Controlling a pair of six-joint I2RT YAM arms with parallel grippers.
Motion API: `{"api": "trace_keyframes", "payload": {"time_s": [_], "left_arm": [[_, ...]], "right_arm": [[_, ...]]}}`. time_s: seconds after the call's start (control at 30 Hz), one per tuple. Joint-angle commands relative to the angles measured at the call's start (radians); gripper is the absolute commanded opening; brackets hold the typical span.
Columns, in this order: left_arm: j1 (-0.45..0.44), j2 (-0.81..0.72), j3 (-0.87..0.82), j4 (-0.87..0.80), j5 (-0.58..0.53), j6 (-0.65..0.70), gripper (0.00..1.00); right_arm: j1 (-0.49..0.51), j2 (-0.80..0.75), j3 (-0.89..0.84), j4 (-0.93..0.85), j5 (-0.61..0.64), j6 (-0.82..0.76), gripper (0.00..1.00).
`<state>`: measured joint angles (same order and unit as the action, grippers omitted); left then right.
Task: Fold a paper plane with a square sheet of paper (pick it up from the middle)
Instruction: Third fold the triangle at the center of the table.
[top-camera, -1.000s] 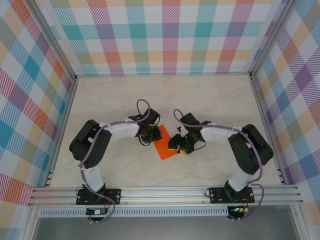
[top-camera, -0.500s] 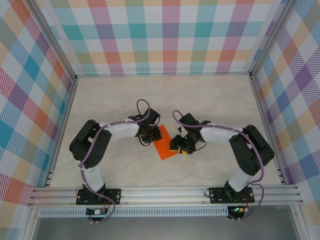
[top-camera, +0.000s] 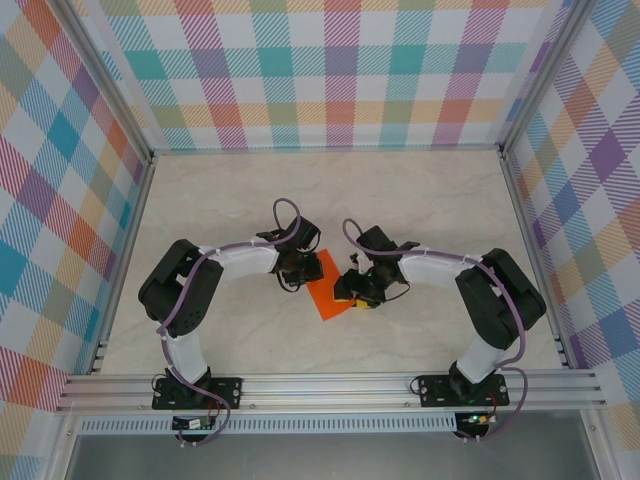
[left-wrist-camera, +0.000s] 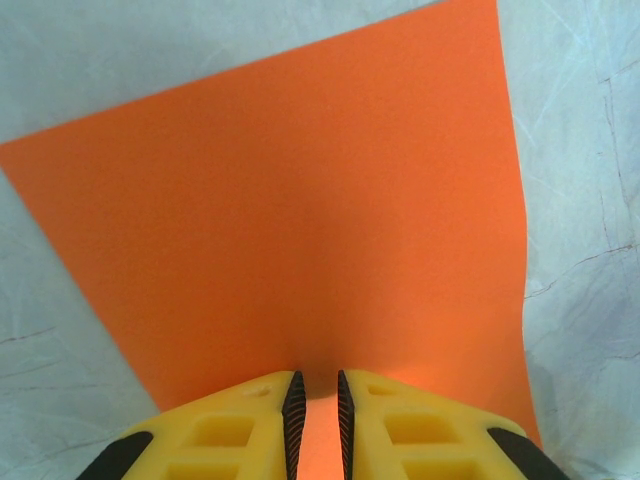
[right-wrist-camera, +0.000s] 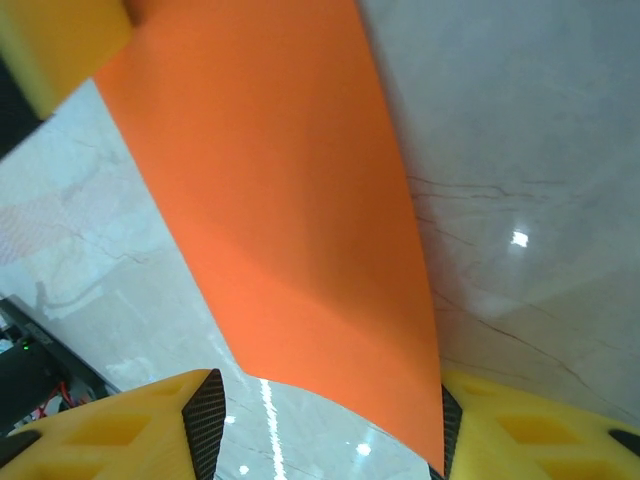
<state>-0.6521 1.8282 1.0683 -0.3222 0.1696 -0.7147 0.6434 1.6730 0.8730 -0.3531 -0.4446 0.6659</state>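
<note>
Orange square sheet of paper sits mid-table btw my two arms, one corner pointing near. On the left wrist cam its edges run straight, w/ no crease I can see. Left gripper is pinched nearly closed on the sheet's face. Right gripper is spread wide w/ the paper's edge lying btw its fingers, unclamped. Bare table far, left and right.

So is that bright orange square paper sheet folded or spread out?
Spread, not folded: the bright orange square paper sheet shows one smooth face with no crease in both wrist views, the left hand nearly closed on that face.
</note>
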Motion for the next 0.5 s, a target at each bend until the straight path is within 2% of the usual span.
{"api": "trace_keyframes", "payload": {"time_s": [0.0,0.2,0.37,0.47], "left_arm": [[-0.001,0.028,-0.032,-0.054,-0.044,-0.004,0.2],[-0.001,0.022,-0.033,-0.059,-0.048,-0.003,0.2],[-0.002,0.017,-0.024,-0.067,-0.051,0.003,0.2],[-0.001,0.02,-0.022,-0.07,-0.052,0.004,0.2]], "right_arm": [[0.006,0.014,-0.002,0.048,-0.061,0.008,0.56],[0.006,0.013,-0.022,0.108,-0.057,0.061,0.53],[0.006,-0.045,-0.061,0.115,0.023,0.123,0.39],[0.006,-0.088,-0.081,0.099,0.054,0.141,0.33]]}}
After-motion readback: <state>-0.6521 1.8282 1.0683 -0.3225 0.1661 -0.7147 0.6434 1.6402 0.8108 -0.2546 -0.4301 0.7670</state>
